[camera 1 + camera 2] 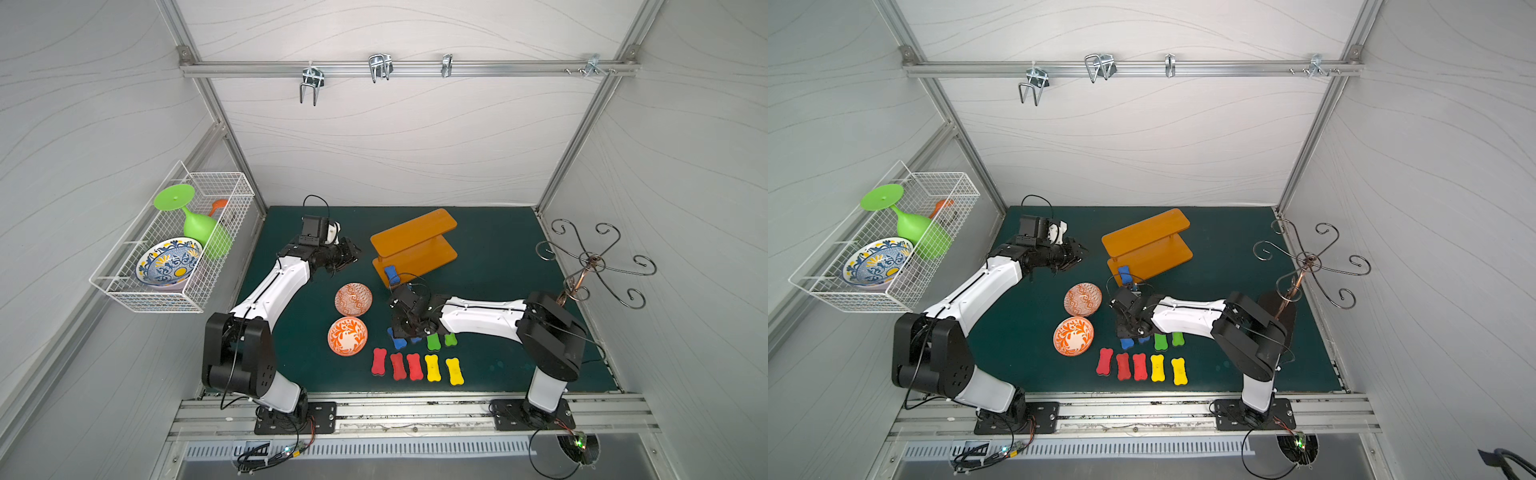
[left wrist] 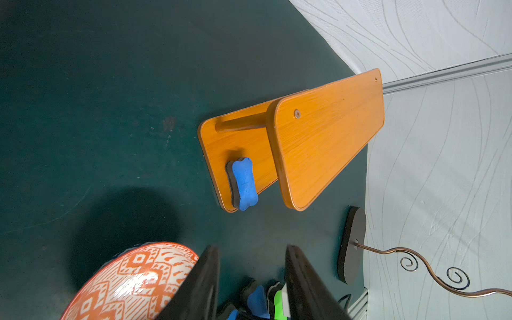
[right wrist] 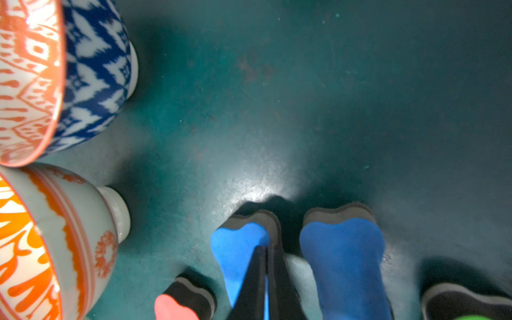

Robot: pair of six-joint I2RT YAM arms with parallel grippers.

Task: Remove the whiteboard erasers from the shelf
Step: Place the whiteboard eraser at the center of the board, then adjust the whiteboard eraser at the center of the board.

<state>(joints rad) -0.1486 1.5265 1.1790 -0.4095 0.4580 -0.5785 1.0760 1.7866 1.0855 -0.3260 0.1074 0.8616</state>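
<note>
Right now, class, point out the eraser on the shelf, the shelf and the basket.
Eraser (image 2: 243, 184): left wrist view, foam top.
Shelf (image 1: 415, 235): in a top view, upper board.
Basket (image 1: 214, 173): in a top view, rim.

- Two-tier shelf (image 1: 415, 245), glossy orange-brown boards, upright toward the back of the mat (image 1: 498, 270).
- One blue eraser (image 1: 391, 275), bone-shaped, felt side down, flat at one end of the lower board.
- Off the shelf, on the mat: three red erasers (image 1: 398, 366) and two yellow erasers (image 1: 432, 368) in a row; behind them two blue erasers (image 1: 398, 341) and two green erasers (image 1: 433, 341), partly hidden.
</note>
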